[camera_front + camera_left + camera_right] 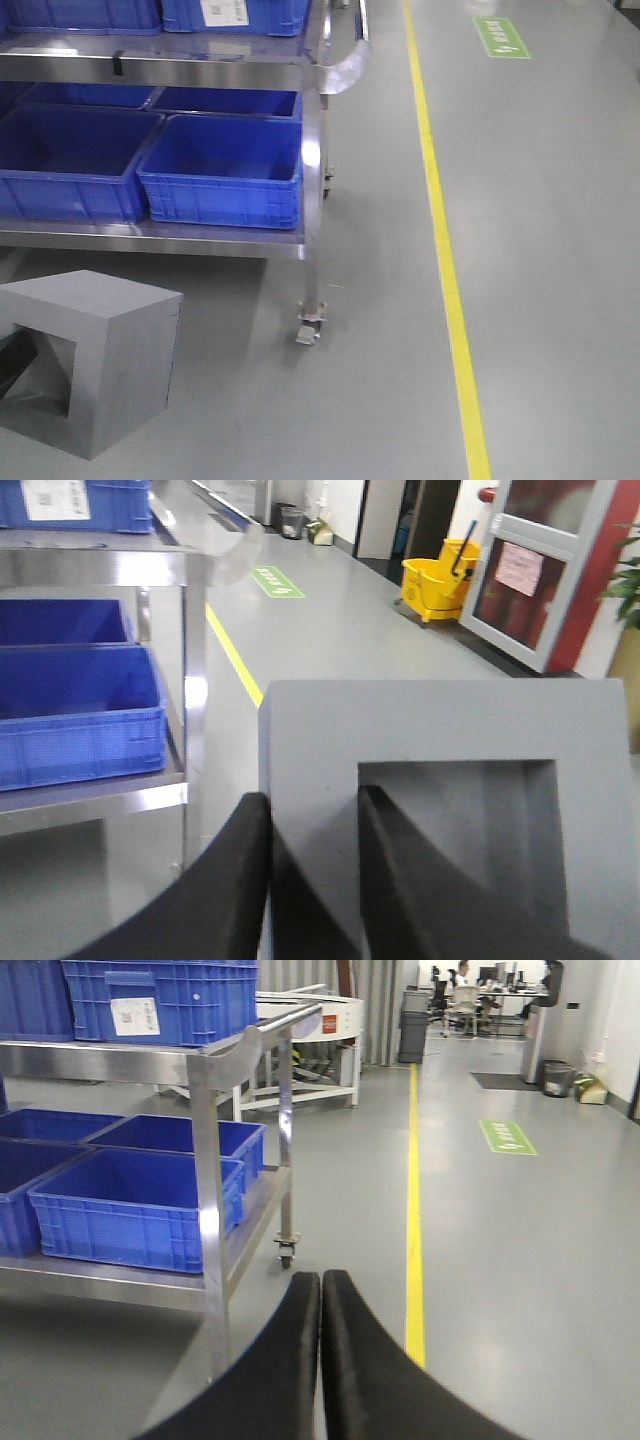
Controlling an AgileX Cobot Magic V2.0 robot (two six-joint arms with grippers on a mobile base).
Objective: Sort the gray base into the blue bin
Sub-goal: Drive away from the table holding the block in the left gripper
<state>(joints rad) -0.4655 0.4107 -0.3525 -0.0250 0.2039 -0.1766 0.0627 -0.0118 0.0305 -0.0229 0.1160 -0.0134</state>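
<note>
The left tool (315,802) has hold of the base (440,730). Its two black fingers (250,870) pinch one wall of the block, one on the outer face and one inside the square recess, so the jaws stand only as far apart as that wall is thick. In the front view the base (95,355) sits low at the left, seemingly carried clear of the floor (560,250), though the gap beneath it cannot be made out. The right tool (321,1285) is closed with its fingers pressed together and holds nothing. It faces the open aisle along the yellow line (412,1240). The nearest bin (222,205) rests on the lower shelf of the cart (150,240), at the corner by the cart's leg. From the base it lies ahead and lower, a little to the right in the front view and off to the left in the left wrist view. The block is roughly as wide as it is tall, so its turn matters little. The left arm alone carries it and is plainly the nearer arm. The coming move probably calls for keeping the base above the bin's rim and reaching forward, and the cart's upper shelf overhanging the bin leaves limited headroom.
</note>
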